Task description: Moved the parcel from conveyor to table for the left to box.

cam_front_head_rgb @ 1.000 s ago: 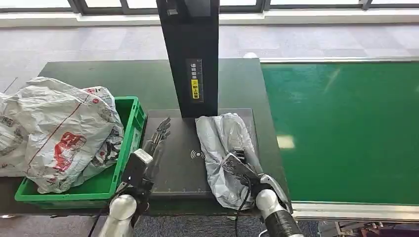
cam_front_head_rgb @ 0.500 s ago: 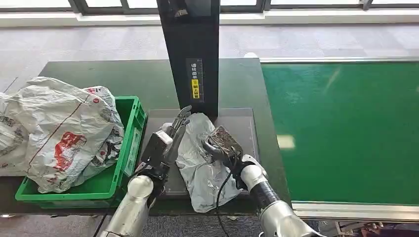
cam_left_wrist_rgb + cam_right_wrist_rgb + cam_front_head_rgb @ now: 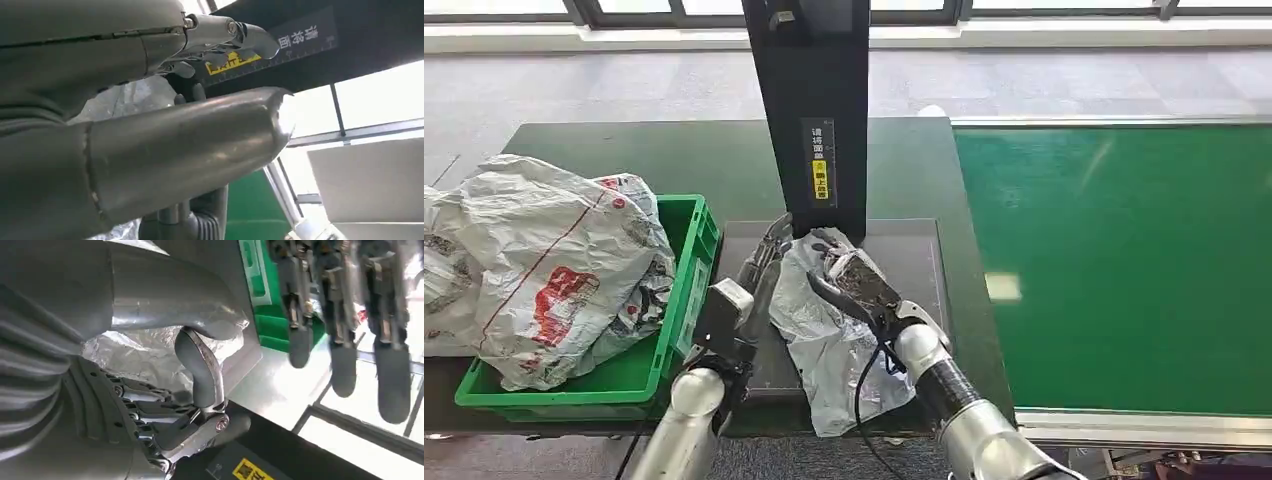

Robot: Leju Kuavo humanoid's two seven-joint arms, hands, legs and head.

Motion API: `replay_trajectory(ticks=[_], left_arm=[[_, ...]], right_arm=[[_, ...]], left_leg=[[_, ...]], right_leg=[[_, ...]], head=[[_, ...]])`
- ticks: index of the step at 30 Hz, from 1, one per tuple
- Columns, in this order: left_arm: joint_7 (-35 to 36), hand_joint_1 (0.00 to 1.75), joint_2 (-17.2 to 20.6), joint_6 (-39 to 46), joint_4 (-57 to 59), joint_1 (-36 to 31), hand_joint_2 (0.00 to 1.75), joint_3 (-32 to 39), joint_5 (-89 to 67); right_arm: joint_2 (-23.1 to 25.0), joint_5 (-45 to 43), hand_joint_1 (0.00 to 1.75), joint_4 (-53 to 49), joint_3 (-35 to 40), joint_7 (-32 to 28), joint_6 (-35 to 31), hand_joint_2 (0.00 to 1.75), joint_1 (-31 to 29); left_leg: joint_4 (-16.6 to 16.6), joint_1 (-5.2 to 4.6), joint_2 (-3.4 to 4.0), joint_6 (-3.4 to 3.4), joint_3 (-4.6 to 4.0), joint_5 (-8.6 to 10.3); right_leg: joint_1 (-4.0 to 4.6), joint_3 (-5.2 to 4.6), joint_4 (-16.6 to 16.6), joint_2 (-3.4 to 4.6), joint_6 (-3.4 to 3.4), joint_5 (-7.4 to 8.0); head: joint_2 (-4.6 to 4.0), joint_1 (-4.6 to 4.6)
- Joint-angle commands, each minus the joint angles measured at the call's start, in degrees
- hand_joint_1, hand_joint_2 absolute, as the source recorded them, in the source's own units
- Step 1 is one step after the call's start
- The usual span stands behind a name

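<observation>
The grey parcel (image 3: 829,335) is off the conveyor (image 3: 1124,260) now and lies on the dark pad (image 3: 914,250) at the foot of the black scanner post (image 3: 809,110), further toward the green crate (image 3: 686,260) than it was a second ago, when it lay along the pad's conveyor side. My right hand (image 3: 849,280) has swept across with it and now sits on the parcel's upper end, right at the foot of the post, fingers curved down over the crumpled plastic; from the right wrist camera my thumb (image 3: 200,367) rests against the silvery wrap and the other fingers (image 3: 340,315) are bent in beside my thumb, though I read this as a loose hold or a push rather than a firm grip, and I can't say for sure which. My left hand (image 3: 759,265) has come in on the crate side of the parcel, fingers straight and apart, flat against the parcel's edge, holding nothing that I can see. So my part looks close to done: the parcel is on the table (image 3: 624,150) beside the post, within reach of the left for boxing. What I can't make out: whether my right fingers actually pinch any plastic, since the hand's own back covers the contact; the left wrist camera shows mostly my own left thumb and fingers and a strip of the post's label. The near end of the parcel droops over the table's front edge, and the crate already carries big white bags (image 3: 534,270).
</observation>
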Motion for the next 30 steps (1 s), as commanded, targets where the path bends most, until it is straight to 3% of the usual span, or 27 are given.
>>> replay_trajectory(ticks=[1,3,8,10,12,16,17,30], left_arm=[[-0.4,0.00,0.2,11.4,-13.7,7.4,0.00,3.7,0.3],[1.1,0.00,0.6,14.3,-15.5,9.3,0.00,2.8,0.3],[0.9,0.00,0.3,17.7,-15.8,9.8,0.00,3.0,0.6],[1.2,0.00,0.3,29.1,-18.0,11.0,0.00,3.0,-3.1],[2.5,0.00,1.3,32.6,-18.7,11.5,0.00,1.8,-7.1],[4.1,0.00,3.3,30.7,-17.0,10.5,0.00,-0.7,-11.3],[4.9,0.00,4.5,26.7,-15.2,9.7,0.00,-2.1,-13.2],[4.3,0.00,3.9,25.3,-13.0,9.4,0.00,-1.4,-15.4]], right_arm=[[-7.5,3.8,0.00,-42.5,2.1,-1.4,-1.5,1.75,22.0],[-8.7,3.9,0.00,-49.1,1.6,-1.7,-0.7,1.75,25.6],[-8.7,4.2,0.00,-49.9,1.6,-3.1,-1.0,1.75,26.7],[-8.9,4.3,0.00,-54.6,1.4,-6.0,-3.4,1.75,30.4],[-9.3,3.9,0.00,-57.9,1.6,-6.3,-3.7,1.75,32.2],[-9.4,1.9,0.00,-60.7,1.4,-7.8,-3.5,1.75,33.3],[-9.7,1.2,0.00,-62.4,1.7,-7.8,-4.5,1.75,33.2],[-10.3,0.2,0.00,-63.4,2.1,-7.8,-5.3,1.75,33.4]], left_leg=[[0.0,0.05,-0.23,0.08,0.07,-0.07],[0.0,0.00,-0.24,0.07,-0.03,-0.06],[0.0,0.00,-0.25,0.12,-0.03,-0.28],[0.0,0.00,-0.28,0.12,-0.01,-0.25],[0.0,0.03,-0.33,0.14,0.02,-0.30],[0.0,-0.01,-0.28,0.11,0.02,-0.27],[0.0,0.00,-0.31,0.13,0.03,-0.28],[0.0,0.01,-0.19,0.14,0.10,-0.27]], right_leg=[[0.06,0.20,-0.1,-0.28,0.04,-0.12],[0.01,0.06,0.0,-0.24,0.06,-0.15],[0.02,0.09,0.0,-0.29,0.12,-0.26],[0.01,0.11,0.0,-0.31,0.12,-0.27],[0.05,0.19,-0.1,-0.40,0.12,-0.32],[0.00,0.13,-0.1,-0.37,0.11,-0.29],[0.01,0.18,-0.1,-0.42,0.11,-0.31],[0.03,0.22,-0.1,-0.34,0.11,-0.26]], head=[[-0.02,0.00],[-0.02,0.00],[-0.02,0.02],[-0.02,0.00],[0.00,0.00],[0.00,0.00],[-0.02,0.00],[-0.02,0.00]])
